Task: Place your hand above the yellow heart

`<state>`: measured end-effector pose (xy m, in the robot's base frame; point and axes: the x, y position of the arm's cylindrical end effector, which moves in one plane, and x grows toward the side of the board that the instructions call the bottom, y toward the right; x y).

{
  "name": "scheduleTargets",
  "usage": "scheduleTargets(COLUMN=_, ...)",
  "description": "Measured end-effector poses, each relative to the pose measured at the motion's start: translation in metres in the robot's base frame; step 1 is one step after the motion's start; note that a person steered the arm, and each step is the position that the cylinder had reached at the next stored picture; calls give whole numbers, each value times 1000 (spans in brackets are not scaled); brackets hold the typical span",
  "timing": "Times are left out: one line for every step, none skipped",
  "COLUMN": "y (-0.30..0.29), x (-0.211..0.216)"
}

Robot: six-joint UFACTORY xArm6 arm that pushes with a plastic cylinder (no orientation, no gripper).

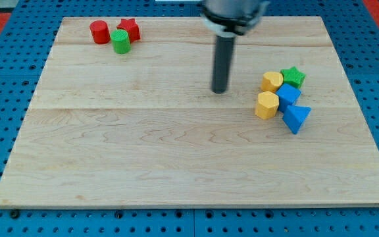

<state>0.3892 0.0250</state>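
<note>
My tip [220, 91] rests on the wooden board [176, 151], above its middle. A cluster of blocks lies to its right. The upper yellow block [272, 81], rounded like a heart, is about 80 pixels to the right of my tip and slightly higher. The lower yellow block [266, 105], with flat sides like a hexagon, sits just below it. My tip touches no block.
A green star [293, 77], a blue cube [288, 96] and a blue triangle [297, 118] crowd the yellow blocks on their right. At the top left stand a red cylinder [99, 31], a green cylinder [120, 41] and a red star [129, 28].
</note>
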Motion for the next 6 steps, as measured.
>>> scheduleTargets(y=-11, x=-28)
scheduleTargets(y=42, x=-24)
scheduleTargets(y=68, x=-34)
scheduleTargets(y=94, x=-34)
scheduleTargets(y=116, x=-34)
scheduleTargets(y=118, x=-28)
